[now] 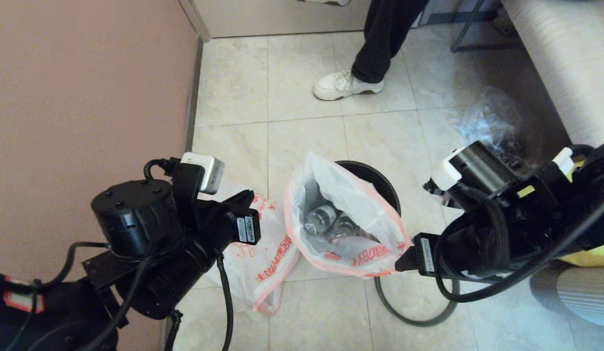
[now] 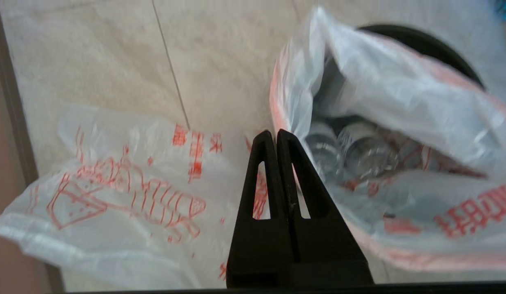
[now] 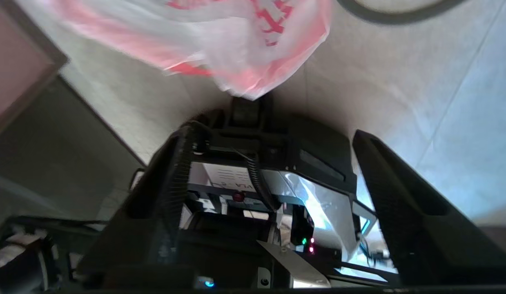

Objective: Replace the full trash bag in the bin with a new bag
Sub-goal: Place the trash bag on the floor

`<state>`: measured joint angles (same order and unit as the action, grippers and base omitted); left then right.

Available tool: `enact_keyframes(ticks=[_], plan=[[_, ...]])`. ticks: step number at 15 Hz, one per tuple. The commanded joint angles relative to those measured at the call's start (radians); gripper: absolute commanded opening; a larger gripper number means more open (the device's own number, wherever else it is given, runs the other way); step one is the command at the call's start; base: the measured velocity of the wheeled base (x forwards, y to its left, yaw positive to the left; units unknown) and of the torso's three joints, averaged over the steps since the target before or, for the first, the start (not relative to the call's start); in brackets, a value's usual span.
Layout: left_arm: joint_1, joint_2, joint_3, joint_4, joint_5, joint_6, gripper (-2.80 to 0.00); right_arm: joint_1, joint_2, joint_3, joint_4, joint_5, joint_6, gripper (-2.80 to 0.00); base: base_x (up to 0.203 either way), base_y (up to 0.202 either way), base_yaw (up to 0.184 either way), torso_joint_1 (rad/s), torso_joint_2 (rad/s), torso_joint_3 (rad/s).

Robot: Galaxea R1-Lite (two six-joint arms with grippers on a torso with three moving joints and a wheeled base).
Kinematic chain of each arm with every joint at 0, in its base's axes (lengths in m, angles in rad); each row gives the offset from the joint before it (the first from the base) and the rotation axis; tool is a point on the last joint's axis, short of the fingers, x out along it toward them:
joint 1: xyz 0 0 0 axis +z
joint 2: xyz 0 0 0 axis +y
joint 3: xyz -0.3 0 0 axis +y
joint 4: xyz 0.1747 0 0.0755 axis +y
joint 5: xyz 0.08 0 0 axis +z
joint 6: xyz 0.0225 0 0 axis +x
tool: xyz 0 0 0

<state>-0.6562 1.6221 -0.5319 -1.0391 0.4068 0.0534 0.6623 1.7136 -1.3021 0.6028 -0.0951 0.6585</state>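
The full trash bag [image 1: 348, 219], white with red print and clear bottles [image 1: 326, 217] inside, stands open in the bin [image 1: 379, 178], whose dark rim shows behind it. Left of the bin, the new bag [image 1: 270, 256] lies flat on the floor, with its red drawing [image 2: 126, 192] showing. My left gripper [image 1: 248, 207] hovers between the two bags, shut on nothing [image 2: 275, 132]. My right gripper [image 1: 404, 258] is at the full bag's near right corner. It is open [image 3: 275, 130], and the bag's corner [image 3: 253, 77] hangs just beyond its fingertips, not between them.
A dark grey ring [image 1: 414, 319] lies on the tiles in front of the bin. A person's leg and white shoe [image 1: 348, 84] stand behind it. A clear plastic bag [image 1: 487, 119] lies at the right by grey furniture [image 1: 565, 58]. A pink wall [image 1: 87, 97] closes the left.
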Motion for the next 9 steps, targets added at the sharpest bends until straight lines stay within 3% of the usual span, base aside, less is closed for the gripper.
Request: enact_keyframes(ticks=[1,5,9], plan=[[-0.003,0.021,0.008,-0.031,0.002,0.000,-2.80,-0.007,0.063,0.000,0.002,0.000,0.005,0.00,0.000,0.000,0.000,0.000,0.00,0.000],[-0.002,0.028,0.015,-0.037,0.000,0.002,-2.80,-0.019,0.159,-0.014,-0.115,0.000,0.006,0.00,0.000,0.000,0.000,0.000,0.00,0.000],[-0.003,0.047,-0.007,-0.057,0.000,0.003,-2.80,-0.035,0.235,-0.078,-0.124,-0.004,0.004,0.00,0.000,0.000,0.000,0.000,0.00,0.000]])
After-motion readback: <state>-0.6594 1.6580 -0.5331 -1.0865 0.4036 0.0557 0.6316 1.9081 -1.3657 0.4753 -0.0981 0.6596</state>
